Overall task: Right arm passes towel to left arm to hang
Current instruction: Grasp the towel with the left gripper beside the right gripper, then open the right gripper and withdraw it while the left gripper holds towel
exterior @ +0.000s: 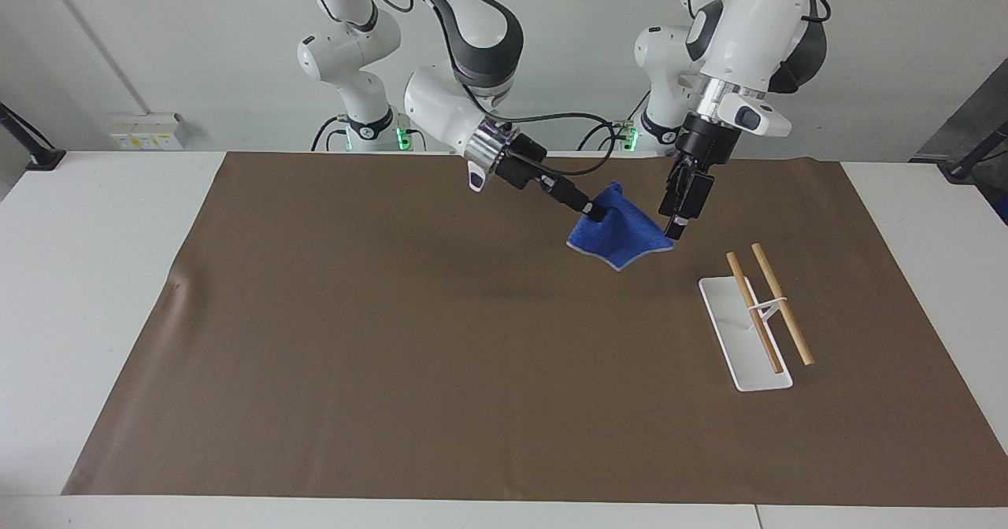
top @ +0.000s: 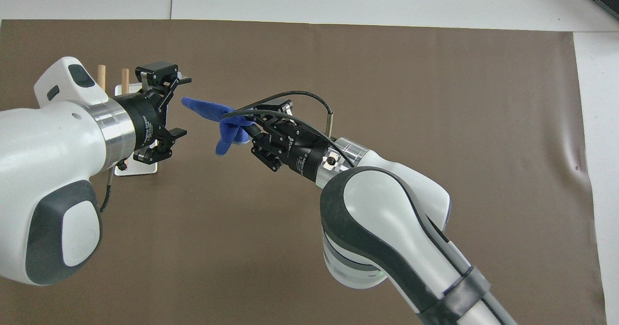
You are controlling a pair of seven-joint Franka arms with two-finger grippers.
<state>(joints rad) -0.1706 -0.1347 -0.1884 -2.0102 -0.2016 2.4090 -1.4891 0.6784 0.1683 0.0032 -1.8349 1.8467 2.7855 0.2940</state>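
We see the right gripper [exterior: 594, 212] pinching the towel [exterior: 622, 234] aloft, left gripper [top: 180, 107] spread beside it, over the mat [exterior: 394, 340] near the rack [exterior: 748, 332].

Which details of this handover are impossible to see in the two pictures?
- Overhead view: most of the rack is covered by the left arm's wrist.
- Both views: whether the open left gripper touches the towel cannot be told; its fingertip only overlaps the cloth's edge.
- Overhead view: the right gripper is shut on the towel, but cloth and a cable hide its fingertips.
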